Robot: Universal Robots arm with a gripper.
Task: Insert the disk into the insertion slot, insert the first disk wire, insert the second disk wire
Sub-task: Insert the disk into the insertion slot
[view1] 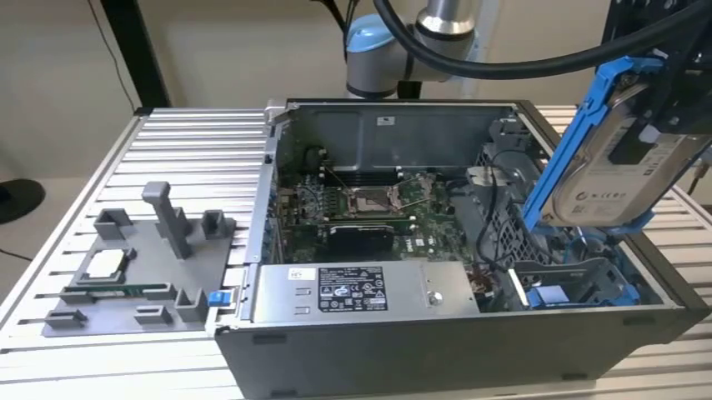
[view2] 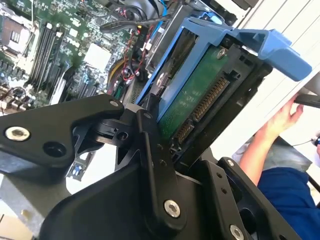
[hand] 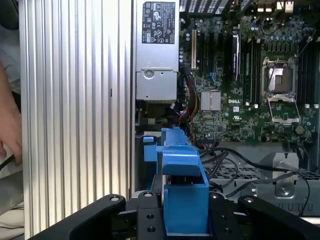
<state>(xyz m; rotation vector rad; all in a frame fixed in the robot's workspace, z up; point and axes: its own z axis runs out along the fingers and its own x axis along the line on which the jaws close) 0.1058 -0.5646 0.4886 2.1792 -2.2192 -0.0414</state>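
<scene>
Exterior view overlooks the case (view1: 445, 358); both wrist views closely share motherboard (view2: 60, 50) (hand: 220, 120)

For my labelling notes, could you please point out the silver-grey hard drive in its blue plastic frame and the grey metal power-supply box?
Silver-grey hard drive in its blue plastic frame (view1: 612, 192): exterior view, white label.
Grey metal power-supply box (view1: 350, 290): exterior view, printed label.

Soft, even indoor light; no hard shadows. Ribbed table (hand: 75, 100) bright, its slats glaring pale in the first wrist view. Interior of the case (view1: 368, 133) dimmer, shaded under its walls. Label of the disk (view1: 629, 167) well lit. Second wrist view: area behind the disk washed near white
</scene>
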